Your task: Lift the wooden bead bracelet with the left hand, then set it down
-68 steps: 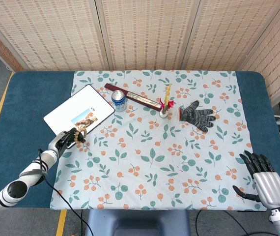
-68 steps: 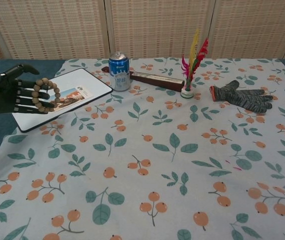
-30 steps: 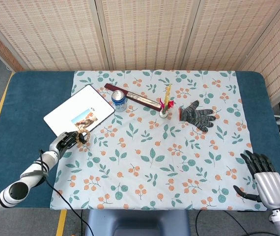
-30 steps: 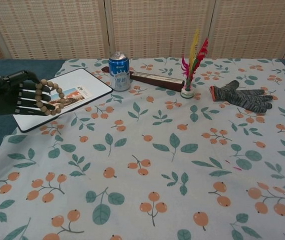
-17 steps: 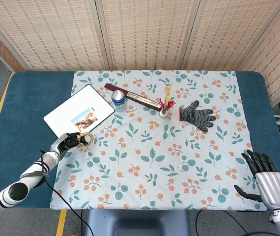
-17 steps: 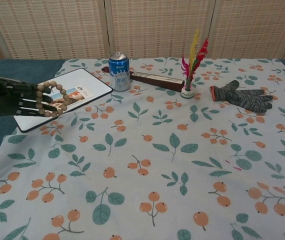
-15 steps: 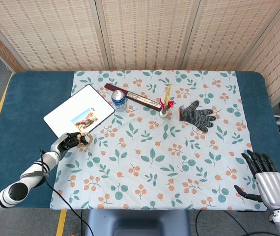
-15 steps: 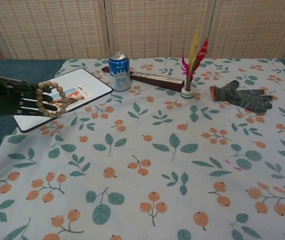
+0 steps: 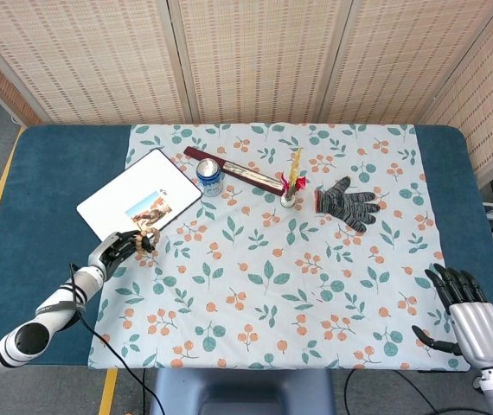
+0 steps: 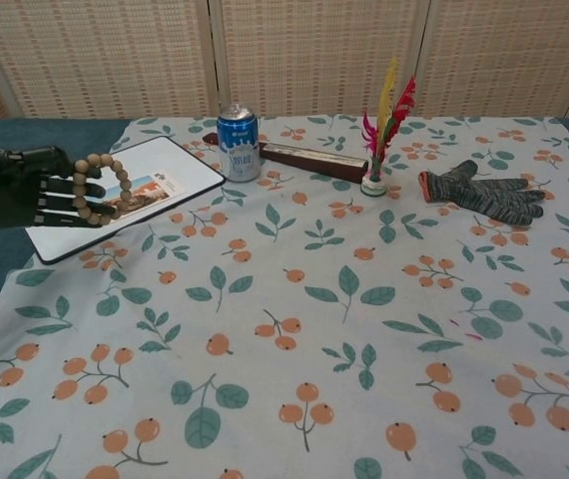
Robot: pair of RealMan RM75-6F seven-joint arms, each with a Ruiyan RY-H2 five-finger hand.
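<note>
Since a moment ago the left hand (image 9: 118, 247) has shifted a little toward the far side, and the bracelet (image 9: 145, 239) now hangs more upright from its fingers. From the head view, the bracelet sits at the fingertips on the hand's right, at the near right edge of the white board (image 9: 117, 194) at the left of the cloth (image 9: 316, 277); the right hand (image 9: 467, 316) idles well apart at the near right, fingers apart and holding nothing. In the chest view the left hand (image 10: 15, 188) grips the bracelet (image 10: 100, 190), dark fingers (image 10: 60, 200) threaded through the loop, which stands roughly on edge, longer up-down than across, its opening facing near, clear of the board (image 10: 180, 165) behind; setting down looks like a straight drop
</note>
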